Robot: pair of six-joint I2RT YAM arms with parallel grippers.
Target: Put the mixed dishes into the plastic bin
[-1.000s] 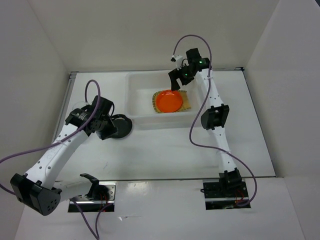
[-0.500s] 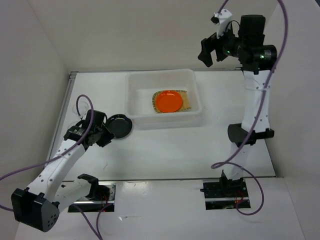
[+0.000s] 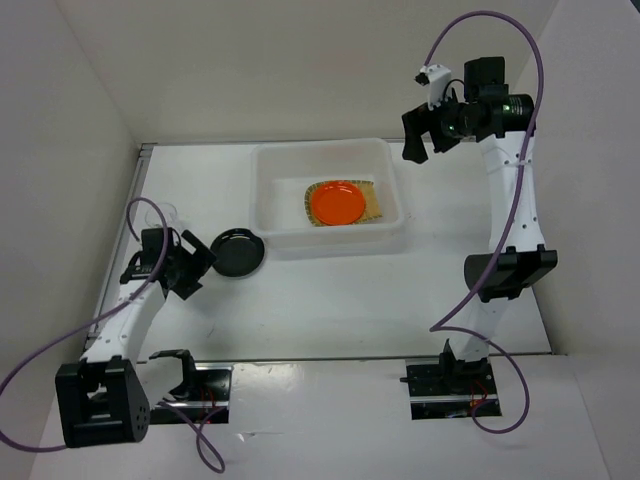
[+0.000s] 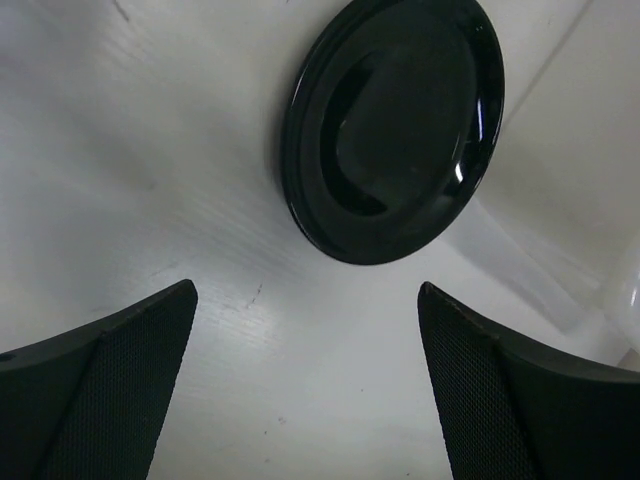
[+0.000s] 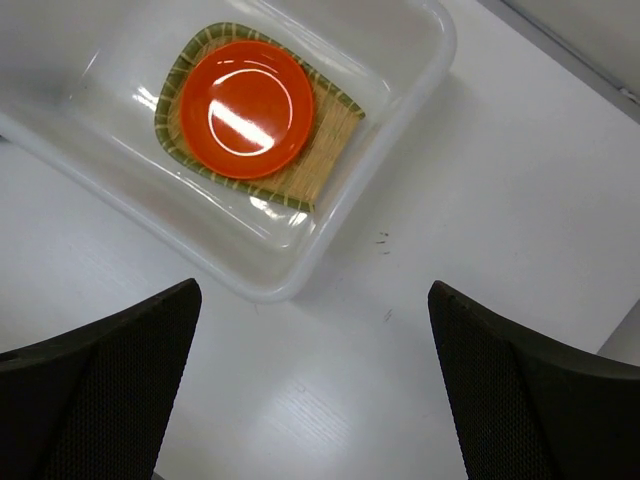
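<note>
**Black Plate Outside the Bin: Handling and Grip Notes**

1. Left side. The left hand (image 4: 307,300) stands fully open and holds nothing. Its two dark fingers are spread wide and low over the white counter (image 3: 330,300). It points at the small round black plate (image 4: 395,130).

2. Object condition. The black plate lies flat on the counter, just beside the near left corner of the translucent white rectangular plastic bin (image 3: 320,146), and outside it. It sits ahead of the fingertips, not between them. The surface is glossy and shows bright highlights, with a raised ring inside a broad rim.

3. Handling estimate. The plate looks rigid, light and slippery. It may also chip if dropped. The rim lies close to the counter, so the likely grip point is the rim edge nearest the hand, with one finger above and one below. A shallow pinch on so smooth a surface may slide off.

4. Centre. Inside the bin, a small round orange plate (image 3: 337,203) rests on a tan woven bamboo tray (image 5: 320,150) with one rounded end.

5. Right side. The right hand (image 3: 413,150) hangs high beyond the bin's far right corner, spread open and empty.
</note>
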